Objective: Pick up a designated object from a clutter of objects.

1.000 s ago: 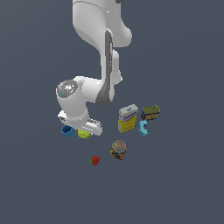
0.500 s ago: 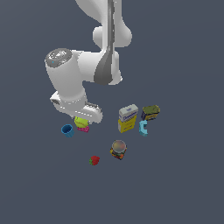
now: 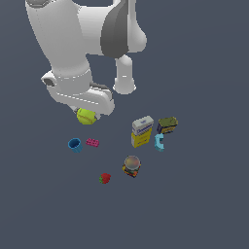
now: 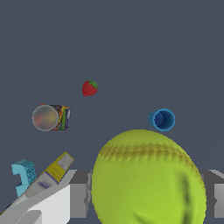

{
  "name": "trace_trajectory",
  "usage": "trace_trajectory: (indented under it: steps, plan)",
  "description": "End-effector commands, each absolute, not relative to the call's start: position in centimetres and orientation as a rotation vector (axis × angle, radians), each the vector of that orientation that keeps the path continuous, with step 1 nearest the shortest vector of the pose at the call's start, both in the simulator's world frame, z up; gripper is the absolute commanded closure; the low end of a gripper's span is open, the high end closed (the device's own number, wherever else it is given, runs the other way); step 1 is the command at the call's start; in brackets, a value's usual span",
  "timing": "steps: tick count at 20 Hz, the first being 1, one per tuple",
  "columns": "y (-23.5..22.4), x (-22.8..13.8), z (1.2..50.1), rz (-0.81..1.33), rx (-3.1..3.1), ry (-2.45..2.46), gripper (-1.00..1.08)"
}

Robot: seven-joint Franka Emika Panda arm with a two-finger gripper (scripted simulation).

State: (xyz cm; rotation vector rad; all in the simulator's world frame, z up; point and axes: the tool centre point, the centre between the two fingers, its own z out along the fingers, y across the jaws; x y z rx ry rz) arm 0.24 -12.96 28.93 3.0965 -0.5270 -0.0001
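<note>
Dark grey surface (image 3: 204, 204) all round, no edge in sight. From the exterior view I've got the hand (image 3: 86, 115) up off the surface, closed on the yellow-green ball (image 3: 85, 116), which hangs clear above the blue cup (image 3: 74, 145) and pink brick (image 3: 92, 142). Strawberry (image 3: 104, 178), jar (image 3: 132, 166), yellow-white box (image 3: 141, 131), dark can (image 3: 167, 125) and light-blue clamp (image 3: 159, 142) lie scattered. On the wrist view, the ball (image 4: 146, 179) fills the frame between grey fingers (image 4: 78, 199); cup (image 4: 162, 119), strawberry (image 4: 89, 88) and jar (image 4: 50, 117) sit beyond.

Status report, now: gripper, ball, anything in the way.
Gripper shut on ball. Ball lifted off the surface, above blue cup and pink brick. Nothing blocking.
</note>
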Motion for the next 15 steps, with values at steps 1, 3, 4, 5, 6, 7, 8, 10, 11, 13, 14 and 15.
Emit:
trace_trajectory:
  steps: [1,3,4,5,6,7,8,10,11,13,14,15]
  plan:
    - [-12.8,0.1,31.2,0.0,3.096,-0.527,1.08]
    - [-12.7,0.1,32.6,0.0,3.096,-0.527,1.08]
    - [-12.6,0.1,33.2,0.0,3.097,-0.526,1.08]
    - [-12.6,0.1,33.8,0.0,3.097,-0.526,1.08]
    - [-12.6,0.1,34.3,0.0,3.097,-0.526,1.08]
    - [-12.5,0.1,34.7,0.0,3.097,-0.526,1.08]
    - [-12.5,0.1,35.1,0.0,3.097,-0.526,1.08]
    - [-12.5,0.2,35.7,0.0,3.097,-0.526,1.08]
    - [-12.5,0.2,35.9,0.0,3.097,-0.525,1.08]
    - [-12.5,0.2,36.2,0.0,3.097,-0.525,1.08]
    - [-12.5,0.2,36.3,0.0,3.097,-0.525,1.08]
    - [-12.5,0.2,36.3,0.0,3.097,-0.525,1.08]
